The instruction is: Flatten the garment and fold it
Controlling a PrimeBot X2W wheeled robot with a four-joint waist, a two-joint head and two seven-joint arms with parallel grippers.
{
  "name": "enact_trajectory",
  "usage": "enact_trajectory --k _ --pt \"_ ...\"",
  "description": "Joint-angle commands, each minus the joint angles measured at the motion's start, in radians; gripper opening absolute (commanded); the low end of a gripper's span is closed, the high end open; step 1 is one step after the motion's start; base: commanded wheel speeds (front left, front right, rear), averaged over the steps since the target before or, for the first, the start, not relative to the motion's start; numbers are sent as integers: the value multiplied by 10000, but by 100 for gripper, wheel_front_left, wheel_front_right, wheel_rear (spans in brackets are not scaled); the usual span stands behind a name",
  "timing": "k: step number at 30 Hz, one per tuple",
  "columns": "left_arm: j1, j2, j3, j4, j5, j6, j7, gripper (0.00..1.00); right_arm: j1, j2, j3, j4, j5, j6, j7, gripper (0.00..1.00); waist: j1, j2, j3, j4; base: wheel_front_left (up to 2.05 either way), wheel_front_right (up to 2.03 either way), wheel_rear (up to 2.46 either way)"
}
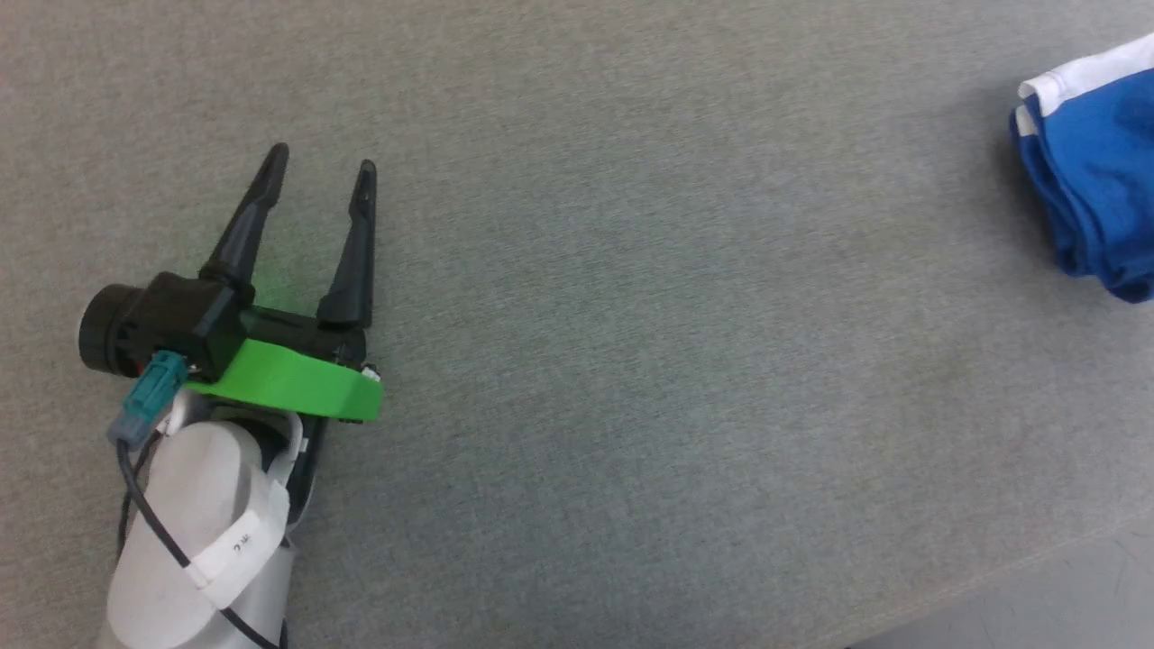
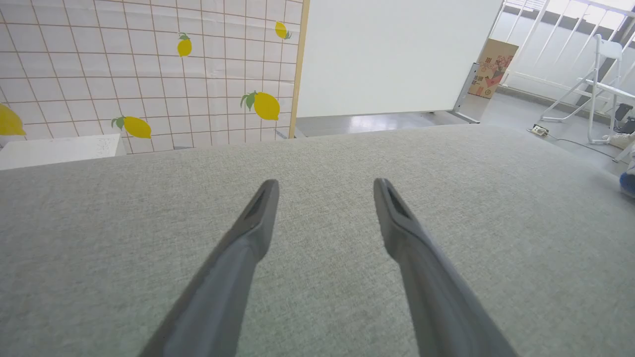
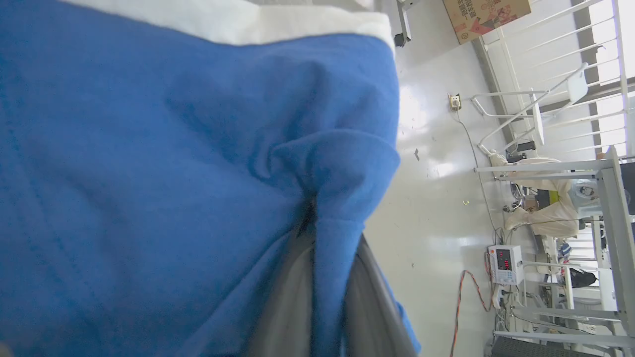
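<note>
Right gripper (image 3: 311, 225) is pinched shut on a fold of the garment (image 3: 149, 173), left gripper (image 1: 323, 169) is wide open, and the thing looks soft and floppy, so I'd hold it by two corners.

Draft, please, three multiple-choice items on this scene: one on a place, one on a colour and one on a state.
1. In the head view, where does the garment show?
A. at the right edge
B. at the top middle
C. at the lower left

2. What colour is the band along the garment's edge?
A. yellow
B. white
C. red

3. How is the right gripper?
A. open, holding nothing
B. shut on nothing
C. shut on a fold of the garment

Answers:
1 A, the bunched blue cloth sits at that view's right edge, far from the left gripper.
2 B, a white band borders the blue cloth.
3 C, the right wrist view shows blue cloth pinched between its two fingers.
</note>
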Motion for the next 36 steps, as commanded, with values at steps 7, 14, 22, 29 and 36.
enact_trajectory --k 7,14,22,29,36 --pt "-23 155 77 11 -20 54 -95 100 -506 265 -978 784 -555 -19 184 100 -1 -1 10 295 0 0 0" --pt "185 -194 -58 546 -198 88 -364 100 -234 288 -1594 761 -770 -19 -491 100 -1 -1 -1028 516 0 0 0" --pt "807 -732 55 1342 -601 131 -550 100 525 1177 -1170 -498 635 -19 -1997 100 -1 -1 -2702 1117 0 0 0" --pt "1283 -1061 423 1515 -736 192 -576 100 1799 2145 -361 -2150 2157 -19 -2728 100 -1 -1 -3625 1882 0 0 0" --pt "1736 -1358 732 1626 -746 119 -578 100 3385 3215 228 -3627 3070 -19 -3295 100 -1 -1 -4202 2629 0 0 0"
